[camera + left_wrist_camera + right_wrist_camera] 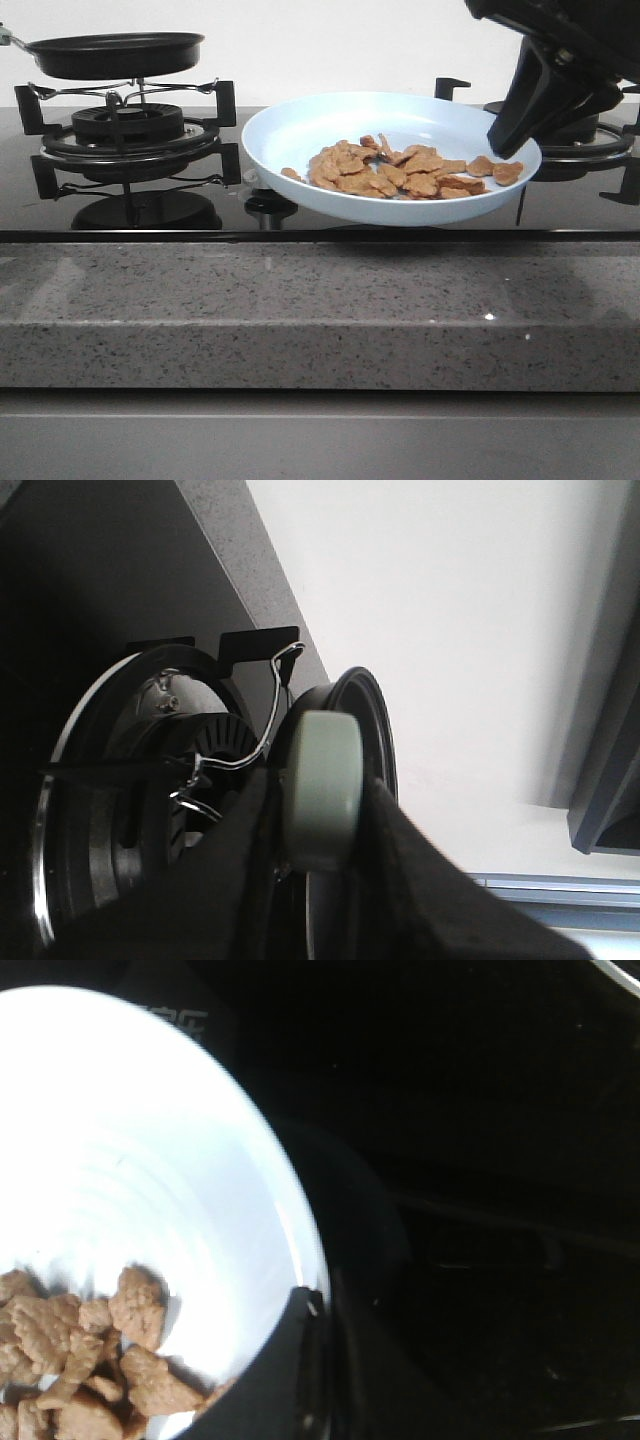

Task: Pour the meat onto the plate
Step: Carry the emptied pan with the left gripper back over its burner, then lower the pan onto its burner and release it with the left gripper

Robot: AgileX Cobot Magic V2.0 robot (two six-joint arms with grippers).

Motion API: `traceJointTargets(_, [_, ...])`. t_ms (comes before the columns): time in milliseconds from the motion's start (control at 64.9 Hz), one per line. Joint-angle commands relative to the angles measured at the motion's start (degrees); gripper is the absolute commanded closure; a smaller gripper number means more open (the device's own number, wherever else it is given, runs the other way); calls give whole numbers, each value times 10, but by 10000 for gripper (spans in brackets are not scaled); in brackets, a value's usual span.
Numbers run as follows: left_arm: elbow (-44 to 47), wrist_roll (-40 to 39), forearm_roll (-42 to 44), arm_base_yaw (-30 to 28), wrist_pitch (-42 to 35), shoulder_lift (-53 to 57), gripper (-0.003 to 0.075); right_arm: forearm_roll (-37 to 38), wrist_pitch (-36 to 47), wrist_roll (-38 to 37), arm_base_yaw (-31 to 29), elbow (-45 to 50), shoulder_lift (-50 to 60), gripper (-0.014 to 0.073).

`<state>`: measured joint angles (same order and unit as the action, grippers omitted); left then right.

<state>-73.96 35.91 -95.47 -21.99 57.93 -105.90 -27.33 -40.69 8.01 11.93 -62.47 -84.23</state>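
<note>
Speckled grey stone bench (300, 300) across the foreground, with a black glass hob (400, 215) behind it. Just above the left burner grate (130, 135), a black frying pan (115, 52), its pale green handle (320, 790) clamped in the left claw (318, 825). Centre right, lifted just above the hob, a pale blue plate (300, 130), gripped at its right rim by the clenched right claw (515, 125). Inside the plate, toward its near right side, a loose heap of orange-brown meat (410, 170)
</note>
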Motion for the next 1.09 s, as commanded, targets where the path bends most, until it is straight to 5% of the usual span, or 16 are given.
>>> traceJointTargets(0, [-20, -1, -44, 0, 33, 28, 741, -12, 13, 4, 1, -14, 21, 654])
traceJointTargets(462, [-20, -1, 10, 0, -2, 28, 727, -12, 8, 4, 1, -14, 21, 654])
traceJointTargets(816, [-20, 14, 10, 0, 31, 28, 289, -12, 8, 4, 1, -14, 21, 654])
traceJointTargets(1078, [-20, 15, 15, 0, 71, 29, 248, -12, 8, 4, 1, -14, 21, 654])
